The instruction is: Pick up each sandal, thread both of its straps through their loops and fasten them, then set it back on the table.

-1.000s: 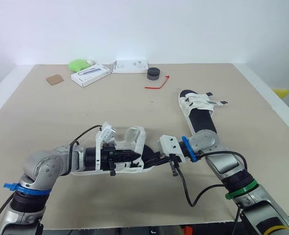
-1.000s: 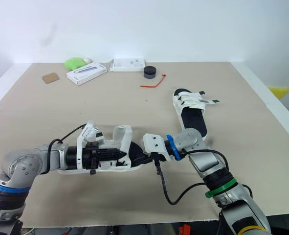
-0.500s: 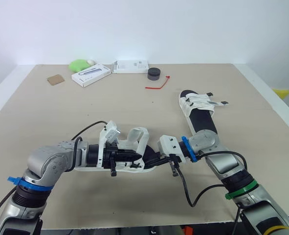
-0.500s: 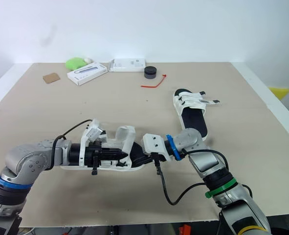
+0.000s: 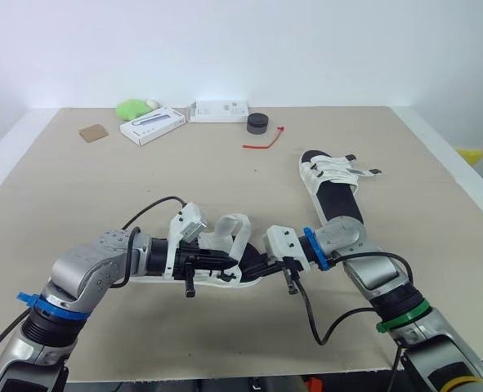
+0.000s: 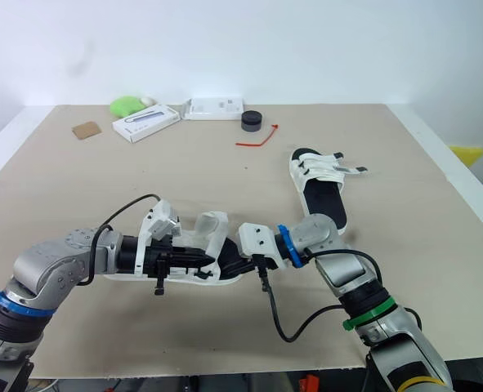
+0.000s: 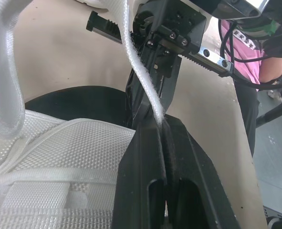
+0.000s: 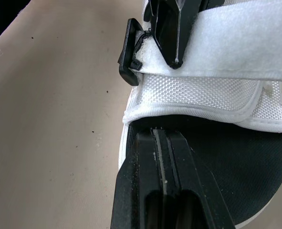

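The near sandal (image 5: 225, 245), white with a black footbed, lies between my two grippers. My left gripper (image 7: 162, 125) is shut on its white strap (image 7: 140, 67), which runs up from the closed fingers. That strap (image 8: 236, 45) sits by the black buckle loop (image 8: 129, 52). My right gripper (image 8: 162, 136) is shut, its tips resting on the black footbed at the sandal's front end, with nothing seen between them. In the eye views the two grippers nearly meet over the sandal (image 6: 204, 257). The second sandal (image 5: 333, 184) lies farther back on the right, its straps across it.
At the table's (image 5: 404, 155) far edge are a green object (image 5: 132, 107), two white boxes (image 5: 151, 125) (image 5: 218, 110), a black round tin (image 5: 257, 122), a red tie (image 5: 263, 140) and a brown card (image 5: 92, 132). A cable (image 5: 315, 322) hangs from my right wrist.
My left gripper has turned a little, its fingers staying in nearly the same place. The right gripper has stayed put.
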